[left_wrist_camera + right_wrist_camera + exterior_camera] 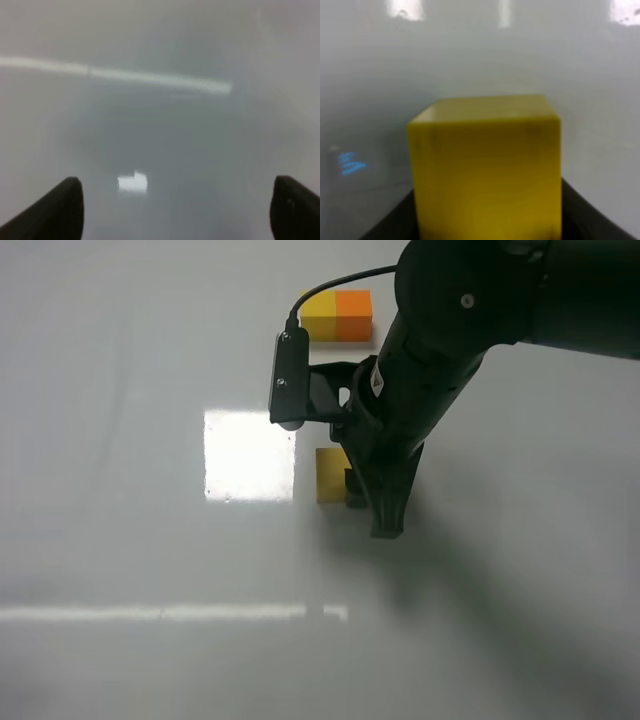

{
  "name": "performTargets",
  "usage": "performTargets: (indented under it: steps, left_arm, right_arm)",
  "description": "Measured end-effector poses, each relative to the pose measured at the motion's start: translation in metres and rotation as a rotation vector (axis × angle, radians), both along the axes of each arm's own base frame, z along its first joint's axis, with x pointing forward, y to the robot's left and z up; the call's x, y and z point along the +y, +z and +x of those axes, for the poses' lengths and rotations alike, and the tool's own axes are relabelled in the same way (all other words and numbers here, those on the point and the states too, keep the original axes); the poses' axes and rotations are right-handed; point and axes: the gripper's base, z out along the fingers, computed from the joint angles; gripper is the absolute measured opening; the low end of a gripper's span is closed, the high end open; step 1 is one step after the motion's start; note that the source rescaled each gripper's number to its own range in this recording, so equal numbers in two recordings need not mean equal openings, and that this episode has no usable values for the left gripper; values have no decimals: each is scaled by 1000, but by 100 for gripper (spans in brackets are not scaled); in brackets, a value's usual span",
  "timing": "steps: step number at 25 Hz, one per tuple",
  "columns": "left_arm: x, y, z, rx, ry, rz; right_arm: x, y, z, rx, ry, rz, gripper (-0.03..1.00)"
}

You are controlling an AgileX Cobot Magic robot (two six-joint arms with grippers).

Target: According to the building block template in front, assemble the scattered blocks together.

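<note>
My right claw [372, 512] is pointing down at the centre of the high frame, standing right against the matte mustard-yellow cube [330, 475]. That cube is filling my right wrist camera, sitting just ahead of my dark palm, and I cannot tell whether I am pinching it or only flanking it. The cube is resting on the glossy white table [120, 540]. The small yellow-and-orange joined bar [337, 316], the template, is lying at the top centre of the high frame, well apart. My left claw [175, 212] is hovering over the table, spread wide.
</note>
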Motion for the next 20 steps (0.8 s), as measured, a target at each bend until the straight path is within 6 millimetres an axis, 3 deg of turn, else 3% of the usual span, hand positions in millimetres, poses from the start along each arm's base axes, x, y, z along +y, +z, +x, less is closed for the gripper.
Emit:
performTargets:
  steps: [4, 6, 9, 12, 15, 20]
  left_arm:
    - [0, 0, 0, 0, -1, 3]
    - [0, 0, 0, 2, -2, 4]
    - [0, 0, 0, 1, -2, 4]
    - [0, 0, 0, 1, -2, 4]
    - [0, 0, 0, 1, -2, 4]
    - [0, 0, 0, 2, -2, 4]
  right_arm:
    - [0, 0, 0, 0, 0, 0, 2]
    - [0, 0, 0, 1, 0, 3, 9]
    - [-1, 3, -2, 0, 2, 16, 45]
    - [-4, 11, -7, -12, 3, 34, 71]
    - [-8, 24, -17, -24, 0, 67, 80]
    - [-24, 50, -34, -44, -42, 150, 83]
